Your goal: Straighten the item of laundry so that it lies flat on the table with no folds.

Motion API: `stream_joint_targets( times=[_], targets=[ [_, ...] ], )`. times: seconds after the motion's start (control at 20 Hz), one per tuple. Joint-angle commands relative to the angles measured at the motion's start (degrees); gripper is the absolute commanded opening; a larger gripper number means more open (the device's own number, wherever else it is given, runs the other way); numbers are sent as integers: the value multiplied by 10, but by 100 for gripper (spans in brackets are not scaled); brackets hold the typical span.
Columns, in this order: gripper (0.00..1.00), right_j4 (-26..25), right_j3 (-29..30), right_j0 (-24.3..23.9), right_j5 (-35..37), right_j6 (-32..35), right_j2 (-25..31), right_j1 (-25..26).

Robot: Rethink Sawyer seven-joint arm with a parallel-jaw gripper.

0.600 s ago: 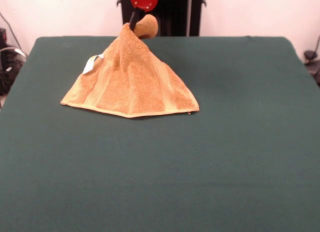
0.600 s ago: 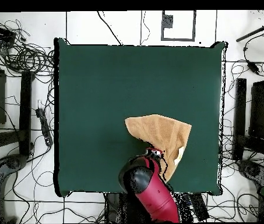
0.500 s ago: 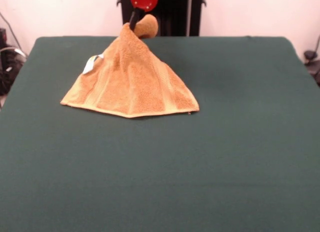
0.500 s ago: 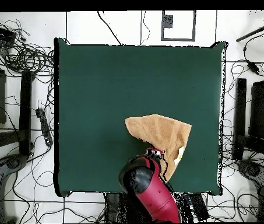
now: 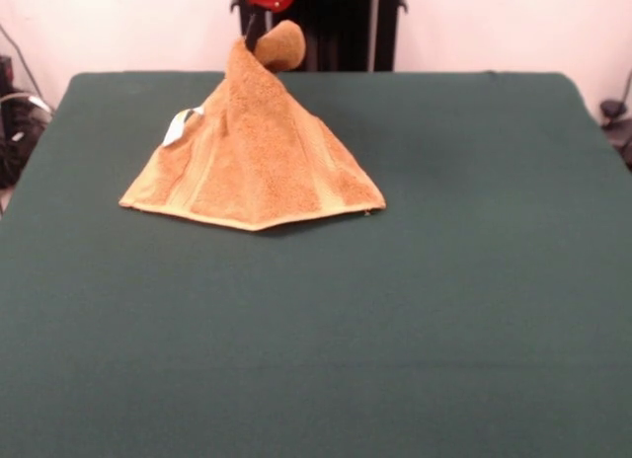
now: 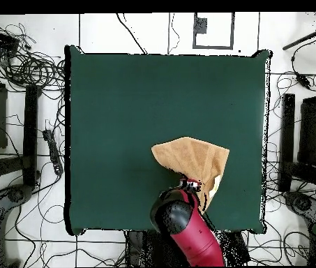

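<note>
orange-tan terry is what we see first: the towel (image 5: 255,157) stands up like a tent on the green table (image 5: 415,310), pulled to a peak at its top. we see the gripper (image 5: 253,36) pinched shut on that peak, with a loose corner of cloth curling over just beside it. below the peak the towel spreads wide, and its lower hem rests on the felt in a shallow v. a paler band runs near that hem, and a small white tag (image 5: 178,127) shows on the towel's left slope in the front view. we place the towel toward the far left part of the table in that view. from overhead, the red and black arm (image 6: 188,234) covers one end of the towel (image 6: 195,159), which lies near the table's lower right part. cables (image 6: 28,66) lie on the floor around the table.
</note>
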Motion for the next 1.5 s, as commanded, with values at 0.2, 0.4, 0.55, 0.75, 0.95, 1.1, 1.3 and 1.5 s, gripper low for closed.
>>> stream_joint_targets(
  times=[0.2,0.4,0.55,0.75,0.95,1.1,1.3,1.5],
  targets=[
    [0,-9,2,-6,24,84,63,16],
    [0,-10,9,-18,-3,90,87,18],
    [0,-8,8,-15,-4,94,85,23],
    [0,-2,5,-5,1,100,78,28],
    [0,2,10,-7,-16,110,86,27],
    [0,9,16,-11,-21,123,97,25],
    [0,12,24,-20,-36,136,118,18],
    [0,16,27,-21,-42,143,128,16]
  ],
)
